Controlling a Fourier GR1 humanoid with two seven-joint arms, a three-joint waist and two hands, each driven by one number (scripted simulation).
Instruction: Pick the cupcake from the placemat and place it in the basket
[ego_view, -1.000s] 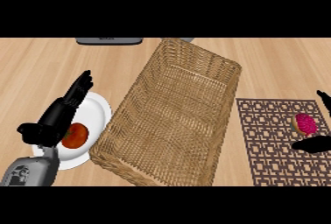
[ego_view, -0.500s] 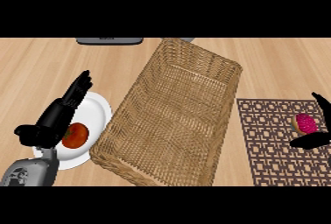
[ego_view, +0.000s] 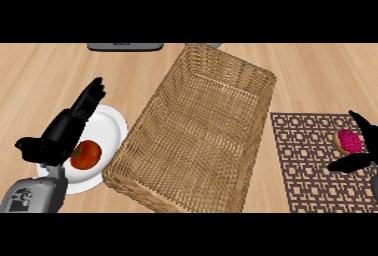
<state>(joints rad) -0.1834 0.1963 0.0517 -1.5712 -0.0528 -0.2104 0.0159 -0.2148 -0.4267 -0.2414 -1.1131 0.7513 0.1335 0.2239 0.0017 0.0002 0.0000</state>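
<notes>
Head view: over the last second the right hand (ego_view: 360, 152) has been shifted slightly along the right edge of the placemat (ego_view: 310, 155), its fingers and thumb now spread to either side of the cupcake (ego_view: 348, 141). Contact cannot be told, and no closing round it is seen, so the hand is taken as released. The cupcake is unmoved on the placemat, well apart from the basket (ego_view: 199, 125); the grasp is judged still ahead.

The left hand (ego_view: 63, 135) is held straight-fingered over the plate (ego_view: 111, 125), resting.

Counted: one cupcake, one placemat, one basket, one plate, one tomato (ego_view: 86, 154).
</notes>
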